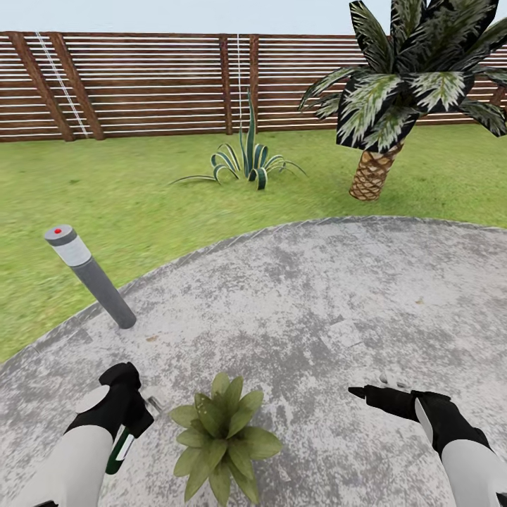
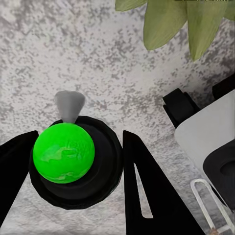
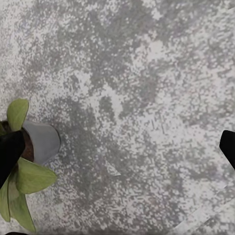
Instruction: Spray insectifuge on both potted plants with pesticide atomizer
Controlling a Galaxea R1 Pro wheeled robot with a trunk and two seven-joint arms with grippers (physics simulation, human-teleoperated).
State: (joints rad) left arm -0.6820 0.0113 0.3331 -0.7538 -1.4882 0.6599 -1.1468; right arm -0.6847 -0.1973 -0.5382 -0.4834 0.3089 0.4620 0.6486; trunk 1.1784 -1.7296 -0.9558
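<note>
My left gripper (image 1: 132,414) is shut on the pesticide atomizer (image 1: 118,451), a slim dark green bottle with a white label. Its grey spray head (image 1: 152,403) points toward the potted plant (image 1: 222,433), a low rosette of broad green leaves on the patio between my two arms. In the left wrist view the atomizer (image 2: 63,152) sits between the black fingers (image 2: 142,181), with leaves (image 2: 166,24) just beyond. My right gripper (image 1: 370,389) stands open and empty to the plant's right. The right wrist view shows the plant's grey pot (image 3: 45,139) beside one fingertip (image 3: 10,152).
The round grey patio (image 1: 338,296) borders green lawn (image 1: 127,190). A grey bollard lamp with a red dot (image 1: 91,276) stands at the patio's left edge. Beyond are a spiky potless plant (image 1: 246,160), a palm (image 1: 384,105) and the brown slat fence (image 1: 141,84).
</note>
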